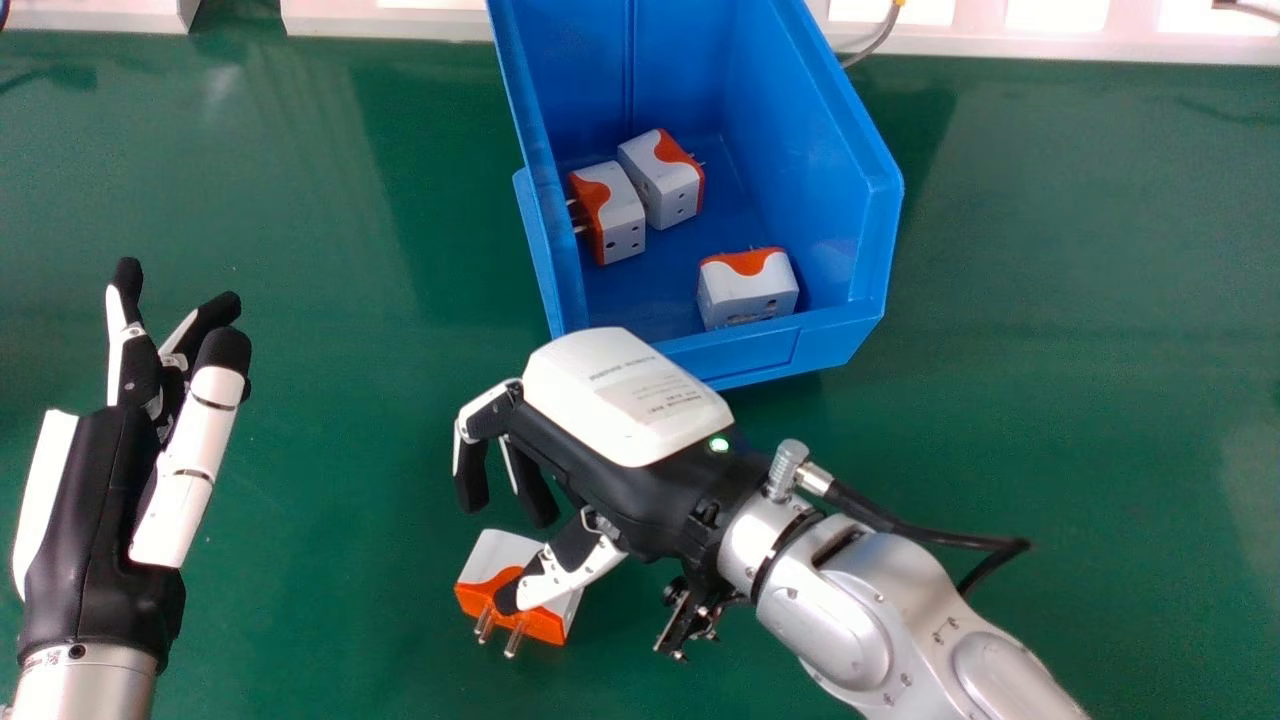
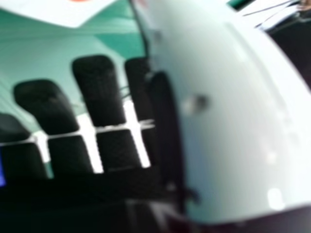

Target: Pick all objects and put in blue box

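- Table (image 1: 330, 480): a smooth green surface with a soft sheen, spanning the frame from left to right.
- Left hand (image 1: 90, 510): at the left edge of the head view, matte black with glossy white shells; its fingers are loosely extended, spread a little, and it has hold of nothing.
- Loose plug (image 1: 510, 560): lower centre, on the table; a boxy white plastic body with a wavy-edged orange part and round metal pins pointing down the frame.
- Right hand (image 1: 610, 430): centre, its domed white shell level with the near rim of the box; the fingers bend loosely downward, wide of the thumb, and grip nothing. The thumb lies over the loose plug in the head view; whether they touch, I cannot tell.
- Box (image 1: 800, 355): upper centre, smooth blue plastic with slanting side walls and a low front lip. Inside are a left plug (image 1: 622, 222), a middle plug (image 1: 665, 185) just beside it, and a right plug (image 1: 748, 290) near the lip, all blocky, white and orange.
- Right forearm (image 1: 830, 610): lower right, rounded silver casing with small screws.
- Cable (image 1: 940, 540): lower right, black and bendy, running from a ridged metal connector.
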